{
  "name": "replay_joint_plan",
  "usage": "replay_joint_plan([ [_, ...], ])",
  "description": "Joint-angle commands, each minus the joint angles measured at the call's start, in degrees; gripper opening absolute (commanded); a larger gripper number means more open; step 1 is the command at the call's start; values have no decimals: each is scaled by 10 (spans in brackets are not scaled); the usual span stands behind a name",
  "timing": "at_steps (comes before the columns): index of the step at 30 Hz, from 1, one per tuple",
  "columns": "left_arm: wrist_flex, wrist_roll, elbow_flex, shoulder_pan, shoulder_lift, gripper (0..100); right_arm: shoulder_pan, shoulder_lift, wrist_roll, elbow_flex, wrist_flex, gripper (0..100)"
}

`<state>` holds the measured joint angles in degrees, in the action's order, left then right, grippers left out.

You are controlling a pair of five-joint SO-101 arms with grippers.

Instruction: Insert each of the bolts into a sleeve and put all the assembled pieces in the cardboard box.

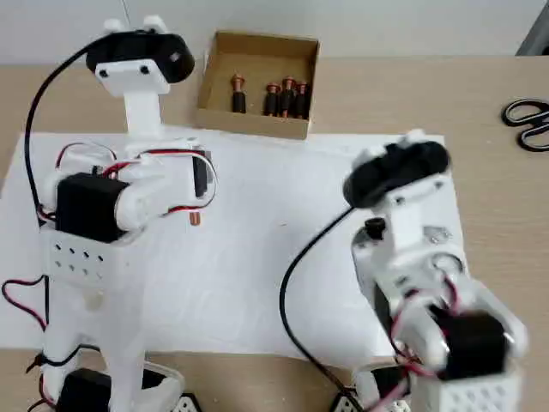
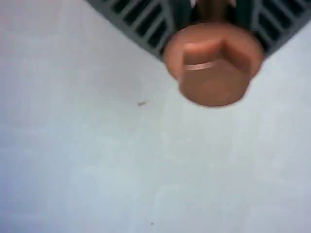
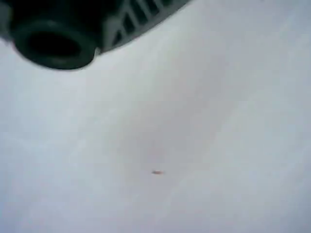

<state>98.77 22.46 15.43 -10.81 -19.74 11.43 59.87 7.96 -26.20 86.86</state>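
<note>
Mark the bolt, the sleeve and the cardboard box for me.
bolt (image 2: 214, 63), left wrist view, on its hex head.
sleeve (image 3: 56, 62), right wrist view, on the rim of its open end.
cardboard box (image 1: 253, 122), high view, on its near wall.

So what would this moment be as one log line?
left pincer: shut on bolt | right pincer: shut on sleeve | cardboard box: four assembled pieces inside | step: bolt not yet in sleeve
</note>
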Motion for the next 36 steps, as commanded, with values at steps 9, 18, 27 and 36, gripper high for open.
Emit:
replay_joint_plan([
  [9, -70, 34, -9, -7, -21, 6, 102, 19, -7, -279, -364, 4],
  [18, -57, -4, -10, -80, -166, 6, 156, 19, -90, -375, -462, 4],
  [27, -236, -11, -318, -83, -318, 6, 197, 19, -90, -380, -465, 4],
  [36, -611, -11, -655, -83, -401, 6, 251, 19, -91, -400, -561, 4],
])
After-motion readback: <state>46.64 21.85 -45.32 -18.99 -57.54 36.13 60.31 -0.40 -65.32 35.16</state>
